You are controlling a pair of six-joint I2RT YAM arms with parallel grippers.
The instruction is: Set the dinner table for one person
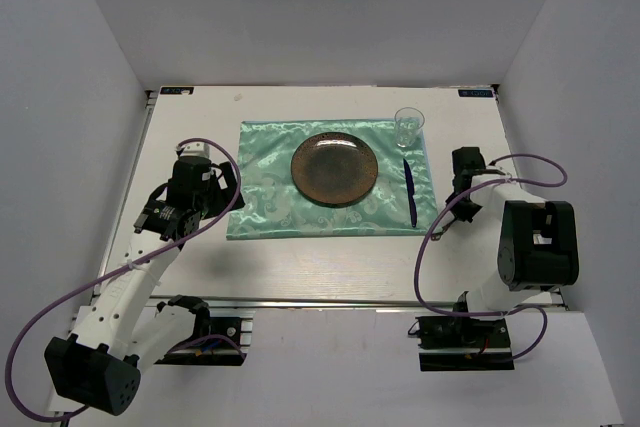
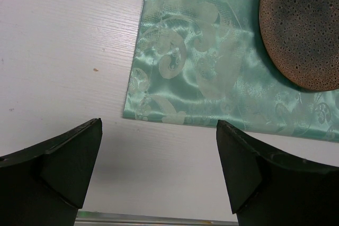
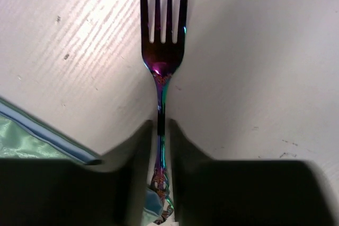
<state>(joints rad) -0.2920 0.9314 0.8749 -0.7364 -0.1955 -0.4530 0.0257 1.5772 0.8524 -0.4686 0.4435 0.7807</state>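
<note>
The white dinner table point(image 1: 300, 267) carries a mint-green mat point(image 1: 265, 197) with a brown speckled plate point(image 1: 335, 169) on it. A clear glass point(image 1: 408, 127) stands at the mat's far right corner, and a blue-purple knife point(image 1: 410, 192) lies right of the plate. My right gripper point(image 3: 163, 130) is shut on the handle of an iridescent fork point(image 3: 163, 41), tines pointing away, low over the bare table just right of the mat point(image 3: 32, 141). In the top view the right gripper point(image 1: 463, 172) hides all but the fork's handle end. My left gripper point(image 2: 159, 168) is open and empty above the mat's near-left corner point(image 2: 175, 93).
A metal rail point(image 1: 330, 301) runs along the table's near edge. White walls enclose the table on three sides. Purple cables loop off both arms. The plate's edge also shows in the left wrist view point(image 2: 304, 30).
</note>
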